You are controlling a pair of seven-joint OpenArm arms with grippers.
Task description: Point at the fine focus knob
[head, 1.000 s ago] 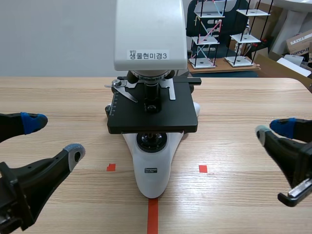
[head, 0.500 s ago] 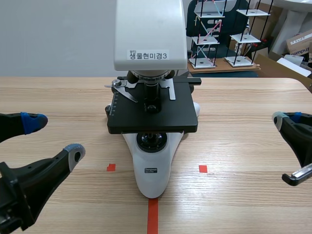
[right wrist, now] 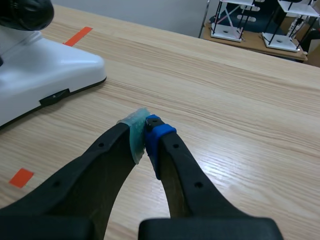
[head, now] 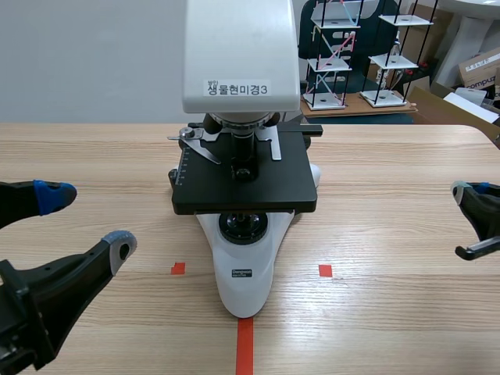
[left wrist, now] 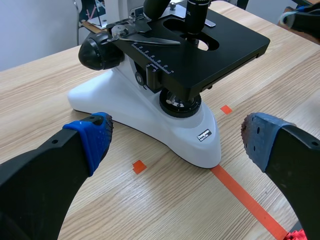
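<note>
A white microscope [head: 244, 266] with a black stage [head: 244, 183] stands mid-table, its base toward me. Its focus knobs sit low at the sides: a dark one [head: 173, 178] on the left and another on the right. In the left wrist view a black knob [left wrist: 100, 51] shows beside the arm of the microscope [left wrist: 150, 115]. My left gripper [head: 86, 220] is open, low and left of the base; the left wrist view shows this gripper [left wrist: 177, 137] with nothing in it. My right gripper [head: 469, 190] is shut at the far right, well apart from the microscope. In its own view the gripper [right wrist: 146, 131] holds nothing.
Orange-red tape marks [head: 244, 344] lie in front of the base. Behind the table stand wire-frame models [head: 336, 55] on a low bench and cardboard boxes [head: 478, 70]. Bare wood [right wrist: 240, 100] stretches ahead of the right gripper.
My right gripper has drawn back toward the right edge and its fingers have come together. The left arm and the microscope have not moved.
</note>
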